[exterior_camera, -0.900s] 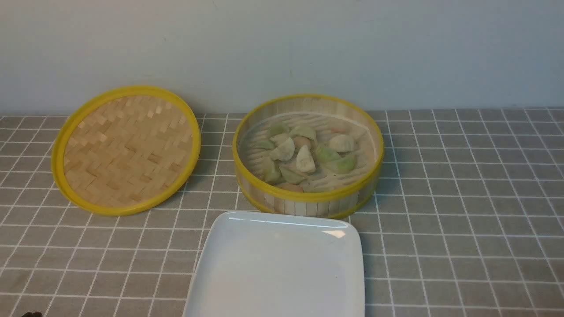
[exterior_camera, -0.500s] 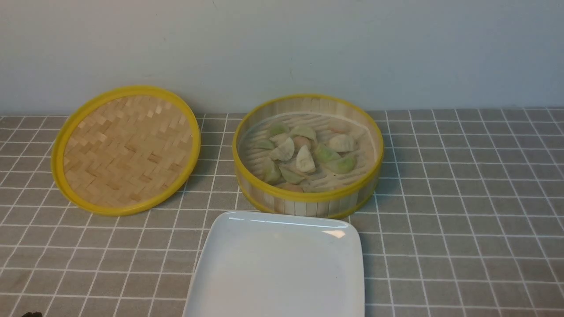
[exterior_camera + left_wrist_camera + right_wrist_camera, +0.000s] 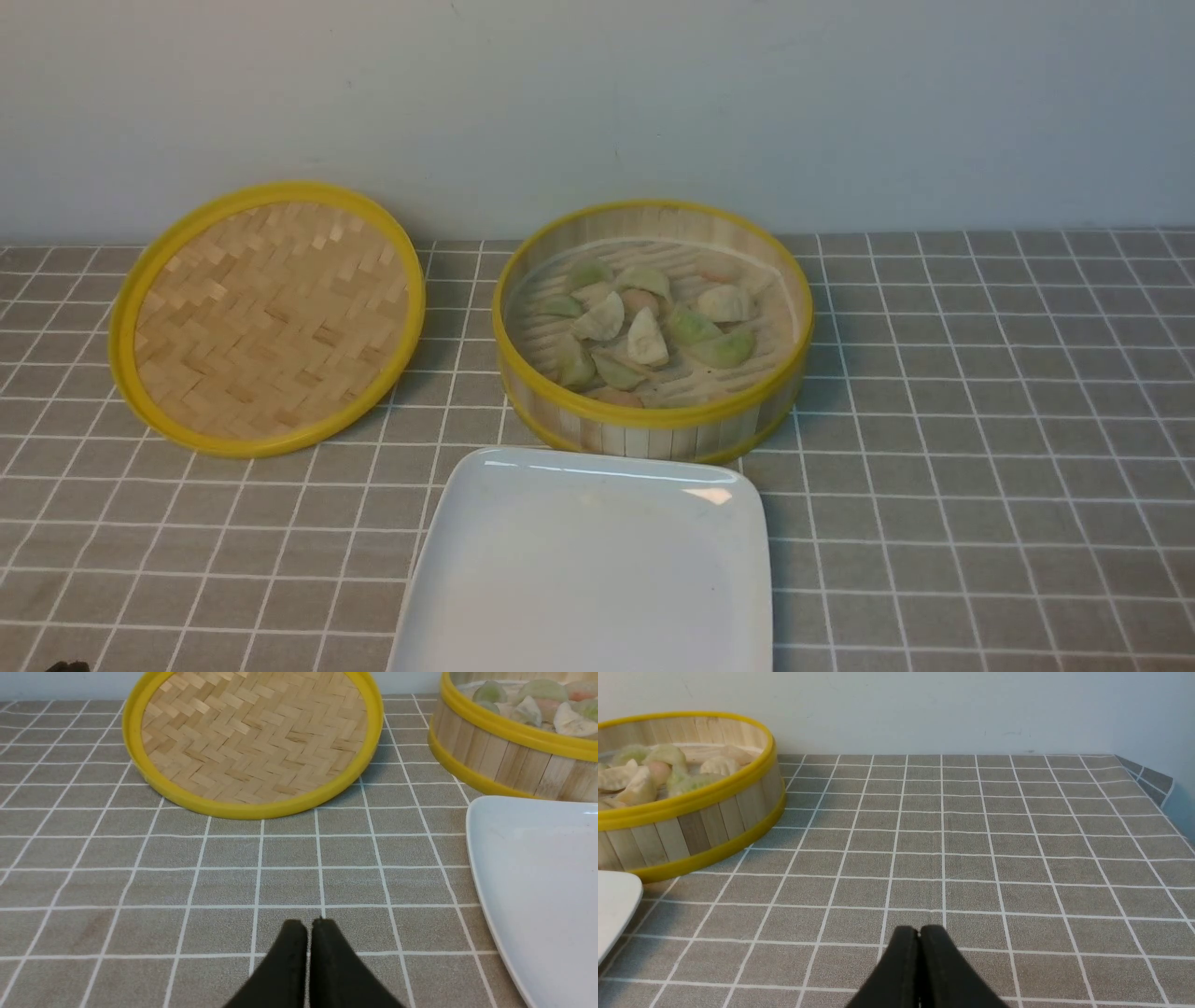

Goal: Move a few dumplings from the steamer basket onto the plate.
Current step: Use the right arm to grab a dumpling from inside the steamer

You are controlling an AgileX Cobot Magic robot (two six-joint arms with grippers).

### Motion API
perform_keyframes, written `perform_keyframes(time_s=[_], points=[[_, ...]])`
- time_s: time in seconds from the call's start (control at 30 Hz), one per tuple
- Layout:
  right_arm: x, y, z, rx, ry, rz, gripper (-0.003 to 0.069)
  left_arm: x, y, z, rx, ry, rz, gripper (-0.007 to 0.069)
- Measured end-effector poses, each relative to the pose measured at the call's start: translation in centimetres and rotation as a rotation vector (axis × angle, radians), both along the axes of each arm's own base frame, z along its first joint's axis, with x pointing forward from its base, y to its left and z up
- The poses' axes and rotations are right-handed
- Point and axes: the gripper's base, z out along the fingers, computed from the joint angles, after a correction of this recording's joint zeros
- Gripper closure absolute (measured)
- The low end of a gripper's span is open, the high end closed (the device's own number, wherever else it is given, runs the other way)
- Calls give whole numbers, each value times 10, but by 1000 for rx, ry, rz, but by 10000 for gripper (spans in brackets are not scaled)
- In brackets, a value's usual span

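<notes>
The round bamboo steamer basket [image 3: 653, 431] with yellow rims stands at the middle back of the table and holds several dumplings [image 3: 647, 338], pale green, cream and pinkish. In front of it lies the white square plate [image 3: 523, 597], with nothing on it. My left gripper [image 3: 308, 924] is shut and empty, low over the cloth, short of the plate [image 3: 537, 882] and the steamer basket [image 3: 504, 760]. My right gripper [image 3: 919, 929] is also shut and empty, over bare cloth to the right of the steamer basket [image 3: 705, 821] and its dumplings [image 3: 640, 788].
The flat woven bamboo lid [image 3: 266, 317] with a yellow rim leans at the back left, also in the left wrist view as the lid [image 3: 254, 737]. A grey checked cloth [image 3: 980, 448] covers the table. A pale wall [image 3: 597, 103] rises behind. The table's right edge [image 3: 1153, 784] shows.
</notes>
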Motion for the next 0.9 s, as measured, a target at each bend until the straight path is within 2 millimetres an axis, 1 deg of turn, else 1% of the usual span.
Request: perform_keyframes(time_s=[0.53,0.63,0.77,0.8,0.87,0.9], points=[[0,0,0,12,-6,-1,673,0,0,0,0,0,0,629],[2,3,7,301,-106,-10,673,0,0,0,0,0,0,629],[2,-1,23,780,-278,-57,673,0,0,0,0,0,0,629],[2,-3,25,866,-313,-72,673,0,0,0,0,0,0,629],[1,-7,29,975,-375,-99,673,0,0,0,0,0,0,629],[1,-9,31,995,-398,-110,673,0,0,0,0,0,0,629]])
